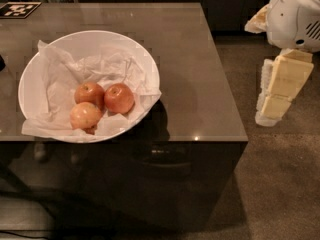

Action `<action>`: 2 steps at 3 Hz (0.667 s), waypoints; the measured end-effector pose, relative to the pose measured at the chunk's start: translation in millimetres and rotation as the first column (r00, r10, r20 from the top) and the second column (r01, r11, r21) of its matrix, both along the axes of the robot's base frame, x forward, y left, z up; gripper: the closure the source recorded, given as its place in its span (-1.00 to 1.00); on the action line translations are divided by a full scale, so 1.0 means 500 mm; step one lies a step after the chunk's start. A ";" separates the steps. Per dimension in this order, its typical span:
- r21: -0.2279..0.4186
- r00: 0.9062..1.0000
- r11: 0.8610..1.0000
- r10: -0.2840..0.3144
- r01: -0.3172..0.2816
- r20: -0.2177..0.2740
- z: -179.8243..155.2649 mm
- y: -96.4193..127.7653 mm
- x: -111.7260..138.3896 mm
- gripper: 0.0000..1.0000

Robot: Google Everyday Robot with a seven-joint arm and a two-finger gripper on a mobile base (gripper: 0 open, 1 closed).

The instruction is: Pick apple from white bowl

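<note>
The white bowl (pixel 100 35) sits on the left part of the grey table, lined with crumpled white paper. Three apples lie together in its front half. The apple (pixel 119 98), evenly red-orange, is the rightmost; a duller red apple (pixel 89 94) lies to its left and a paler yellow-pink apple (pixel 85 115) in front. My gripper (pixel 272 109), cream-coloured, hangs off the table's right edge, well to the right of the bowl and holding nothing.
The grey table (pixel 200 64) ends at a right edge just left of the gripper, with brown carpet (pixel 280 184) beyond. The arm's white housing (pixel 297 14) fills the top right corner. A black-and-white marker tag (pixel 17 9) lies at the table's far left corner.
</note>
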State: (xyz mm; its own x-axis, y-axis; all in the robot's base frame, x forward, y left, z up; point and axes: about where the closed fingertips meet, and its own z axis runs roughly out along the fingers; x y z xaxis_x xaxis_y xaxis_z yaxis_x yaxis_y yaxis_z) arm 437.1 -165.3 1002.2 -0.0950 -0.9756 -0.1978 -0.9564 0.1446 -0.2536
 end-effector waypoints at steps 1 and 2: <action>0.000 1.000 1.000 0.003 -0.003 -0.001 0.000 0.002 0.000 -1.00; 0.030 0.999 0.999 0.024 -0.025 0.032 0.020 0.016 0.005 -1.00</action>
